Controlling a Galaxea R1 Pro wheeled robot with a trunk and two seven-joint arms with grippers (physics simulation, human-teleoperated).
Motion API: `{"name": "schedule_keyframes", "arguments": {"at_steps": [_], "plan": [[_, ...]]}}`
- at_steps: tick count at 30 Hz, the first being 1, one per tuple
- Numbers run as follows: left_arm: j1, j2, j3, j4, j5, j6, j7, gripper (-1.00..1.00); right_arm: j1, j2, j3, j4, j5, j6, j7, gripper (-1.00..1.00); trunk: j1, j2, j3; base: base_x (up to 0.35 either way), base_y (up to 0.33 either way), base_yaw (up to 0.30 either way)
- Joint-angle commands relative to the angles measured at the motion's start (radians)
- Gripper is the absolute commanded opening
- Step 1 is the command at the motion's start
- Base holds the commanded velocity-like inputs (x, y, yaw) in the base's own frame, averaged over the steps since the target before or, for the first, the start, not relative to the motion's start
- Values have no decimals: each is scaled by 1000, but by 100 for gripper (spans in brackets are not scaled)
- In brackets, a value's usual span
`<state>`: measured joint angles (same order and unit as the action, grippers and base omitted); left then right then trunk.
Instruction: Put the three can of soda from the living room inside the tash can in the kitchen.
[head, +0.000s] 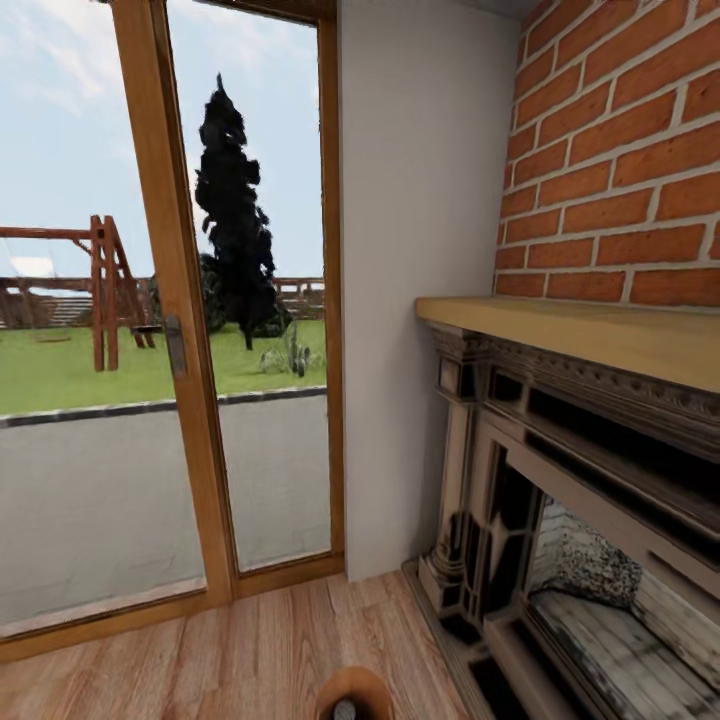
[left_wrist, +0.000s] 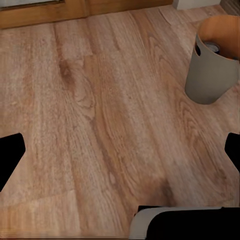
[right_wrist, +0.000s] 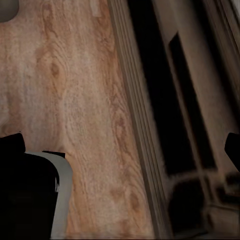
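Note:
The trash can (head: 352, 693) stands on the wood floor at the bottom edge of the head view, showing its coppery inside. A silvery can top (head: 344, 710) lies inside it. In the left wrist view the trash can (left_wrist: 209, 75) is pale grey outside and orange-brown inside, with a can's silvery top (left_wrist: 213, 48) just below the rim. My left gripper (left_wrist: 120, 155) hangs open over bare floor, well apart from the bin. My right gripper (right_wrist: 120, 150) is open too, above the floor beside the fireplace base. Neither holds anything.
This is the living room corner. A wood-framed glass door (head: 180, 330) is ahead on the left, and a plain wall (head: 420, 250) is in the middle. On the right are the red-brick wall (head: 620, 150) and the dark ornate fireplace (head: 560, 520) with its mantel (head: 600, 335).

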<state>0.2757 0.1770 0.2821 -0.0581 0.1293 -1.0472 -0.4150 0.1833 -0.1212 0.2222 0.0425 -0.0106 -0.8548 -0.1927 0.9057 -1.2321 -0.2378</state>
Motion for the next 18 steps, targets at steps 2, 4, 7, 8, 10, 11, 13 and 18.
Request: {"name": "schedule_keyframes", "arguments": {"at_steps": [2,4,7,8,10,11,13,18], "plan": [[19,-6,0,2,2,0,2,100,14,0,0,0,-1,1,-5,100,-8,14,6,0,0,0],[27,-10,0,2,2,0,2,100,17,1,0,0,-1,1,-7,100,-15,28,13,0,0,0],[34,-19,0,3,1,0,2,100,20,2,0,0,-2,3,-8,100,-27,49,22,0,0,0],[35,-23,0,4,0,0,2,100,20,3,0,0,-2,3,-8,100,-31,56,25,0,0,0],[36,-37,1,4,0,0,2,100,20,3,-1,0,-2,4,-9,100,-38,70,31,0,0,0],[37,-41,1,5,0,0,2,100,20,4,-1,-1,-2,4,-9,100,-42,77,35,0,0,0],[38,-49,1,5,0,0,6,100,21,5,-2,-1,-2,5,-9,100,-50,91,41,0,0,0],[38,-56,2,6,-2,0,71,100,21,2,-10,-4,-2,7,-8,100,-69,126,57,0,0,0]]}}
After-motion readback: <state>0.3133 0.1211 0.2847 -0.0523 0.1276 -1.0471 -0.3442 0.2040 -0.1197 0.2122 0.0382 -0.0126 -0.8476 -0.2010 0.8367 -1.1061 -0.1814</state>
